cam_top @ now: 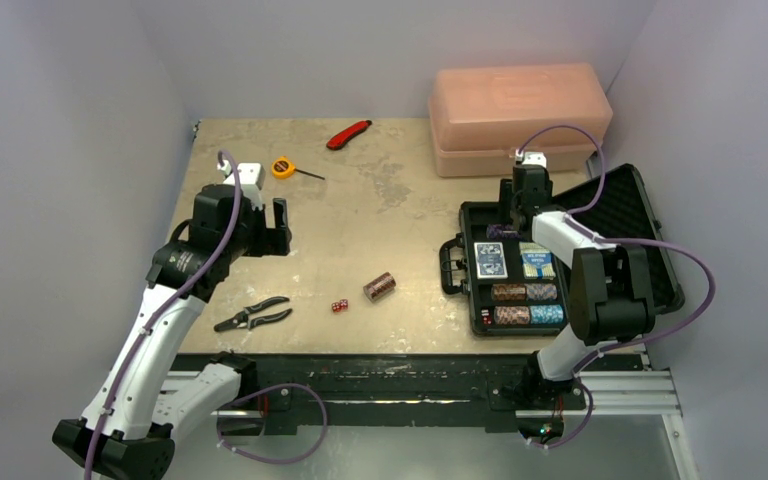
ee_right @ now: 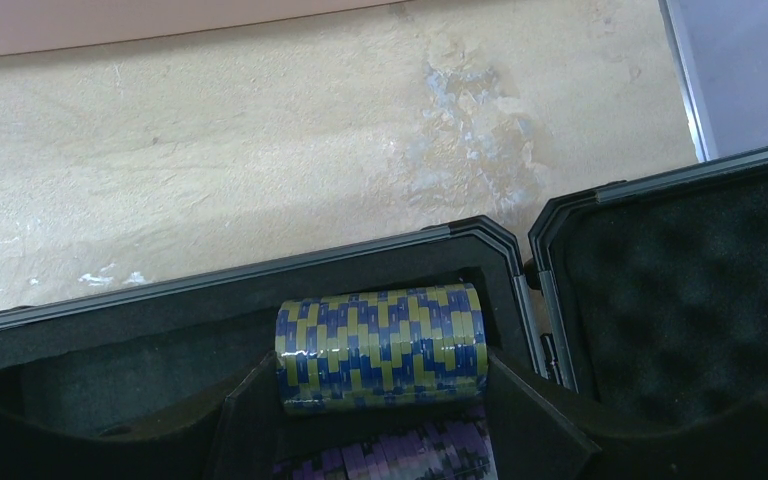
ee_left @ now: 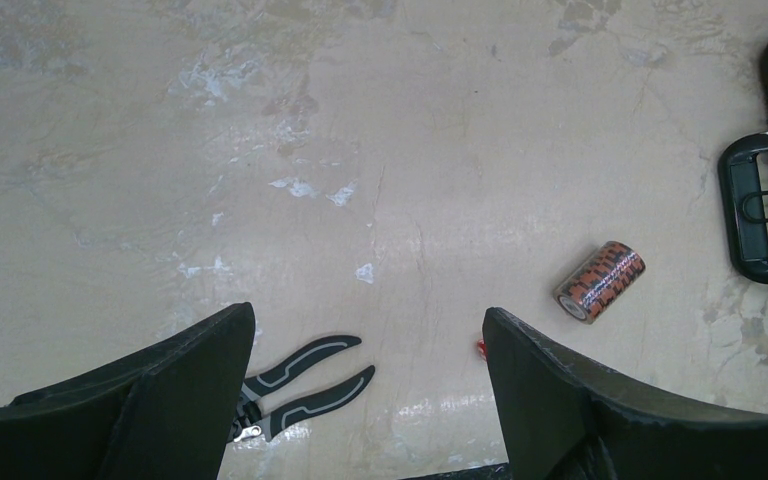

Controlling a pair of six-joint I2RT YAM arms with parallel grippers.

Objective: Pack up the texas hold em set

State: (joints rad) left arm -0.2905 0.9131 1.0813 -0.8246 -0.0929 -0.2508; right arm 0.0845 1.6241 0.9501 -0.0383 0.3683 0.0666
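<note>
While your right gripper (ee_right: pixel 380 388) held a blue-yellow chip roll (ee_right: pixel 382 345) in the case (cam_top: pixel 466 216) at 3 o'clock, your left gripper (ee_left: pixel 367 318) hung open; a brown chip roll (cam_top: pixel 380 286) and dice (cam_top: pixel 339 306) lay unpacked at 6 o'clock.

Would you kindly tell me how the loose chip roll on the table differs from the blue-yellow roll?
The loose roll is orange-black and lies free on the table; the blue-yellow roll is clamped in the right gripper over the open case. Both lie sideways.
</note>
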